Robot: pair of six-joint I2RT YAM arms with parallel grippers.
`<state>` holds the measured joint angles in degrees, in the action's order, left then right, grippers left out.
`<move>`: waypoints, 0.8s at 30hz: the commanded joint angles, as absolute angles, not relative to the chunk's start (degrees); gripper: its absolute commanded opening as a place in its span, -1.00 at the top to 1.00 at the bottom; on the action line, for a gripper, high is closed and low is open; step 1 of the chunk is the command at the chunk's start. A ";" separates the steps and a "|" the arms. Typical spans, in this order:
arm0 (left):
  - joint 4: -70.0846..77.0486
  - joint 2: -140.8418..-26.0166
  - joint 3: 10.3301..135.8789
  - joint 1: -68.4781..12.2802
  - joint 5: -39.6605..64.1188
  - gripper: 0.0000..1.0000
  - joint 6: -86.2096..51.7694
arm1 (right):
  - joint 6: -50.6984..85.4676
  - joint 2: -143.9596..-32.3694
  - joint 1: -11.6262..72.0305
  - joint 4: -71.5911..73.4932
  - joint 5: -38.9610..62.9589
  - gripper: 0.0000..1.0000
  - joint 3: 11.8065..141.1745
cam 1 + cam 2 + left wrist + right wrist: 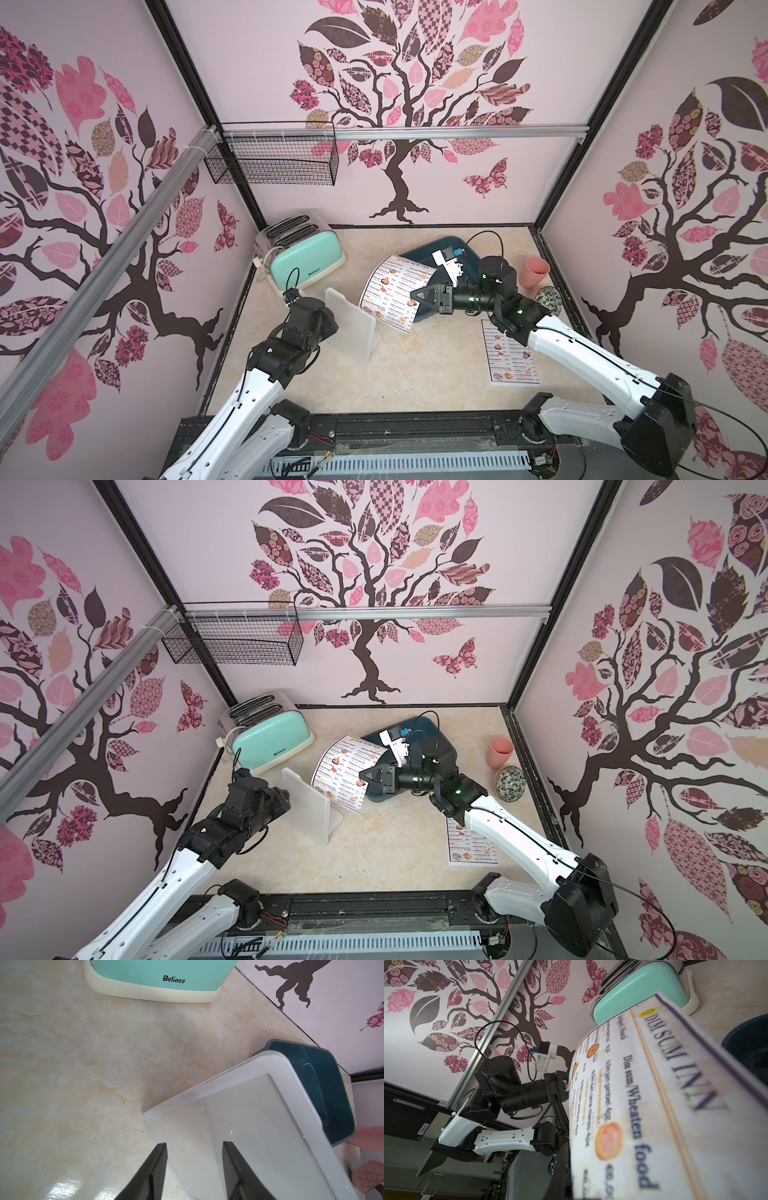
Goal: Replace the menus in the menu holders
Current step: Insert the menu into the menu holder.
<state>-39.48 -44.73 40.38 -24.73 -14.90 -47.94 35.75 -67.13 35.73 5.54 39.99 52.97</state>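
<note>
Right gripper (417, 296) pinched one edge of the light, floppy, curling menu (390, 286); left gripper (194, 1144), jaws partly apart, straddled the stiff menu holder (259, 1109), grip unclear.

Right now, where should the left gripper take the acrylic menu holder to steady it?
Probably the acrylic menu holder's side edge nearest the left gripper, from the robot's left: the upright panel is thin, and its flat foot juts the other way.

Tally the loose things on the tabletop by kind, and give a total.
White paper menus: 2
Frosted acrylic sign stand: 1
Mint-green toaster: 1
Dark teal plastic tub: 1
Pink plastic cup: 1
Black-and-white patterned round bowl: 1
Total: 7
</note>
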 commanded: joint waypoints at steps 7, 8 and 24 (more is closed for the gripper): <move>-38.85 -44.59 41.11 -24.52 -14.85 0.02 -46.90 | 32.61 -66.73 36.04 2.47 36.77 1.00 54.56; -38.85 -44.58 41.05 -24.54 -14.85 0.02 -46.79 | 32.41 -67.13 36.06 2.31 36.86 1.00 54.95; -39.09 -44.45 41.01 -24.52 -15.29 0.02 -46.63 | 26.57 -69.70 36.05 -2.25 34.50 1.00 59.58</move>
